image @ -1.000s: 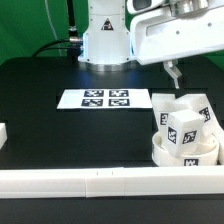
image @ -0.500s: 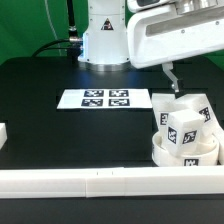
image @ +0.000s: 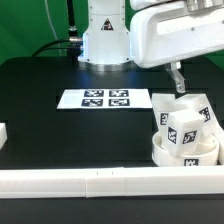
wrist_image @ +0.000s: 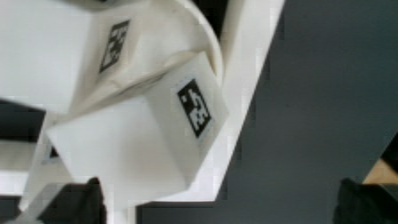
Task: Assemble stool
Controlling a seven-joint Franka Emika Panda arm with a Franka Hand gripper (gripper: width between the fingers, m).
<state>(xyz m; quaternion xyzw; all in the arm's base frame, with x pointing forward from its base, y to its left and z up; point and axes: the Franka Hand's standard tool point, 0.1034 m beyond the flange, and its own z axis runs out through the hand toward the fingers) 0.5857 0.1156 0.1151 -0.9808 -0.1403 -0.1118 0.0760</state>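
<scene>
Black tabletop [image: 60,140] filled most of the exterior view, with a green backdrop behind the white robot base [image: 104,35] at twelve o'clock.

The gripper [image: 177,78] hung just above the stool, fingers spread wide and holding nothing; only one grey fingertip showed clearly in the exterior view. In the wrist view both dark fingertips [wrist_image: 63,200] showed, not touching the parts below.

The stool [image: 185,135] sat at about four o'clock on the table: a round ribbed seat with tagged block legs [image: 182,128] standing up from it, close together. The wrist view showed a tagged leg [wrist_image: 151,125] off to the left, near the left fingertip.

To do this step well, the fingers would likely need to come straight down astride a single leg, centred, so neither tip clips its neighbour.

Room was tight: the white border rail [image: 110,180] ran along six o'clock just beside the seat. The marker board [image: 105,99] lay toward the centre, and open tabletop spread toward nine o'clock.
</scene>
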